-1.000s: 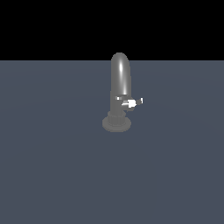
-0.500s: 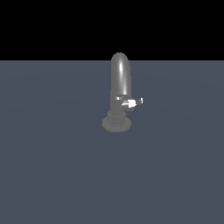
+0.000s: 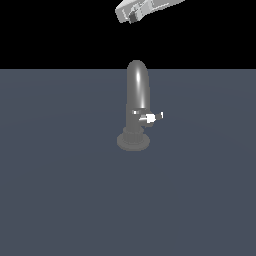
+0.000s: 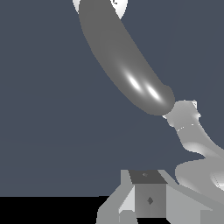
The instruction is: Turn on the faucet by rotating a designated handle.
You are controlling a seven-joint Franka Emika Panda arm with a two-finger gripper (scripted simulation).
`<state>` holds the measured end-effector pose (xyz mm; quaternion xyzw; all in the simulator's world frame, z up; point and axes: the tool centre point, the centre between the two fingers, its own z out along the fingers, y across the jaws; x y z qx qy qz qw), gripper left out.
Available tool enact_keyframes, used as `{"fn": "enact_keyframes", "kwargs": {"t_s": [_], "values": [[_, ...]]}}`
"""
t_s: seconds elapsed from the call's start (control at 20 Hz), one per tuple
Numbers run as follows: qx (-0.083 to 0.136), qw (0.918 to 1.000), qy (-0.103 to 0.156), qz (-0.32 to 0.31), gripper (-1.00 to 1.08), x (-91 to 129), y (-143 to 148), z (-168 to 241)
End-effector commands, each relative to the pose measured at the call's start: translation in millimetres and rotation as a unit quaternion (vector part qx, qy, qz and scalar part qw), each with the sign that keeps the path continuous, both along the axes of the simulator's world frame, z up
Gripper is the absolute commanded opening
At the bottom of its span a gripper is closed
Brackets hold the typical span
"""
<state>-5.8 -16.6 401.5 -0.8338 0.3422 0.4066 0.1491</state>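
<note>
Gripper (image 3: 131, 16) hung well above the faucet (image 3: 137, 90), clear of it; jaw state impossible to tell from either view. Handle (image 3: 151, 117) sat low on the faucet's stem just above the flanged base, long axis roughly horizontal, pointed toward the exterior view's right. Likely stiff, light, slick metal pivoting about the stem; best pushed or pinched near the free tip for leverage.

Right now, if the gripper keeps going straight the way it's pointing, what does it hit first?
Probably nothing nearby. The gripper hangs above its arched top, aimed toward the exterior view's left and only partly down, and the wrist view looks along the tube. The handle sits lower, off to the exterior view's right. Depth is uncertain from these views.
</note>
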Motion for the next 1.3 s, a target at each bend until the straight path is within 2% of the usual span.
{"fn": "enact_keyframes", "kwargs": {"t_s": [0.0,0.25,0.55,0.85,1.25], "values": [[0.010,0.9995,0.023,-0.021,-1.00,9,-6,-10],[0.029,0.9952,0.069,-0.063,-1.00,27,-17,-33],[0.053,0.9844,0.123,-0.114,-1.00,43,-32,-62],[0.073,0.9693,0.172,-0.160,-1.00,54,-45,-90],[0.098,0.9443,0.230,-0.215,-1.00,62,-60,-126]]}}
